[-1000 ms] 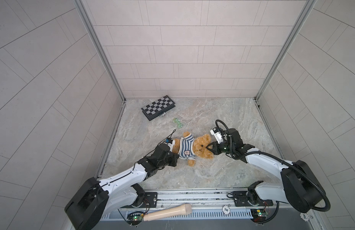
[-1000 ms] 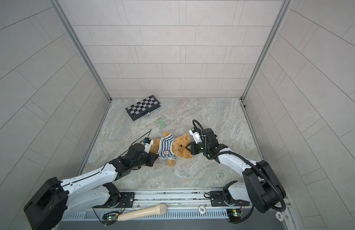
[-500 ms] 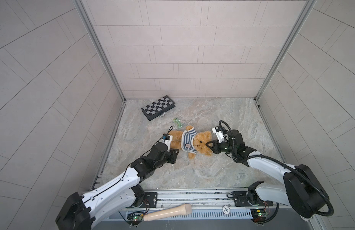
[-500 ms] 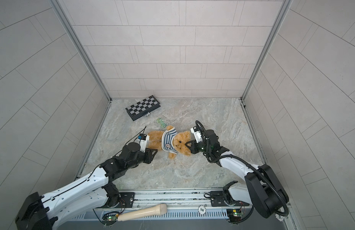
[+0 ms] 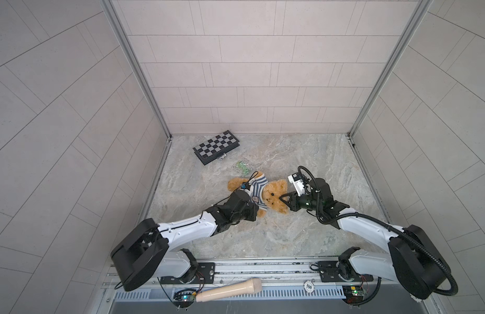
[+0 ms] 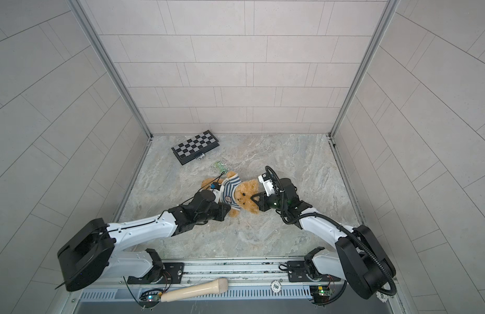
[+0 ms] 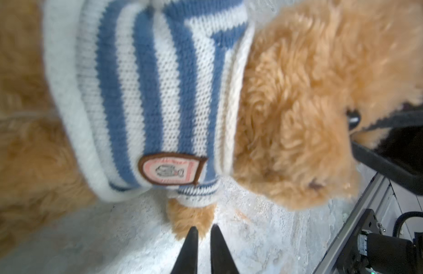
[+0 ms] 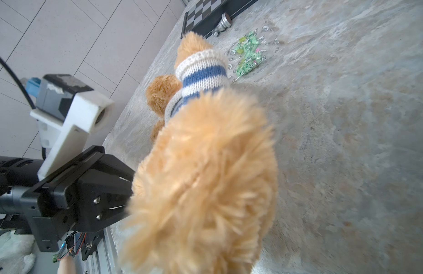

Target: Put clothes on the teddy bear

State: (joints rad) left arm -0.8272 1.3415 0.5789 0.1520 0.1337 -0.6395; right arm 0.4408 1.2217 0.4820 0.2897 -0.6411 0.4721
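Note:
The teddy bear (image 5: 272,193) lies on the marble floor in both top views, head to the right. It wears a blue-and-white striped sweater (image 5: 259,187) with a pink patch (image 7: 170,169). My left gripper (image 7: 204,229) reaches in along its near side. The black fingers stand almost together, pinching the fur at the tip of the near paw (image 7: 191,218). My right gripper (image 5: 282,196) is shut on the fur at the side of the bear's head (image 8: 205,178). In the right wrist view that fur hides the right gripper's fingers.
A folded chessboard (image 5: 216,146) lies at the back left with a silver piece (image 8: 221,25) beside it. A small bag of green bits (image 5: 242,167) lies just behind the bear. A wooden handle (image 5: 229,289) and a round chip (image 5: 308,285) rest on the front rail. Tiled walls close in three sides.
My left gripper left the bear's lower body, drew back, then came in at the near paw. The bear turned slightly. My right gripper kept its hold on the head.

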